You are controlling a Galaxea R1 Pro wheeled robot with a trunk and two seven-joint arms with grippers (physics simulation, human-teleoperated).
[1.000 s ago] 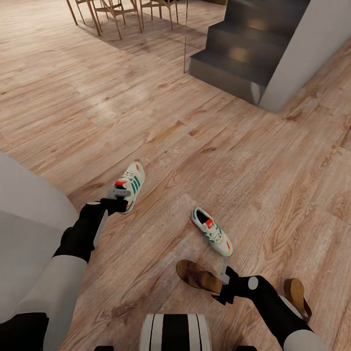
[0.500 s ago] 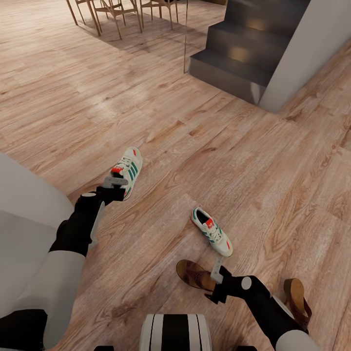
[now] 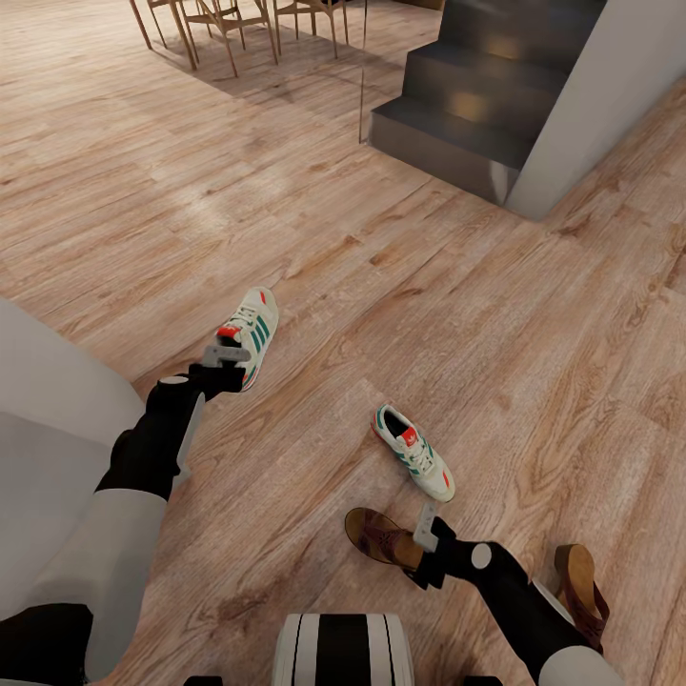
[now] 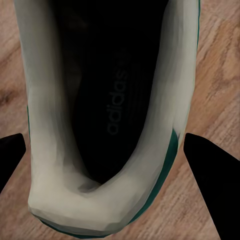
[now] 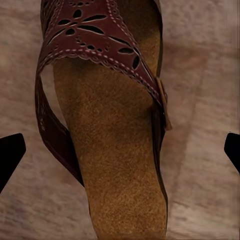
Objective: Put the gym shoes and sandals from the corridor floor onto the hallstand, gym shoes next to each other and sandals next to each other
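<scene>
Nearest the robot, on the floor (image 3: 314,248), the right gripper (image 3: 426,526) hangs over the heel end of one sandal (image 3: 379,536); in the right wrist view its jaws stand spread, one dark tip on each side of the sandal (image 5: 112,130), not touching it. The other sandal (image 3: 579,576) lies beside the right arm, well apart from the first. Just beyond lies a gym shoe (image 3: 415,452) on the planks. Further out on the left, the left gripper (image 3: 225,355) is at the heel of the second gym shoe (image 3: 250,329); its jaws are spread around the collar of this shoe (image 4: 107,125). Far behind stand dark stairs (image 3: 476,95) and chair legs (image 3: 229,29).
</scene>
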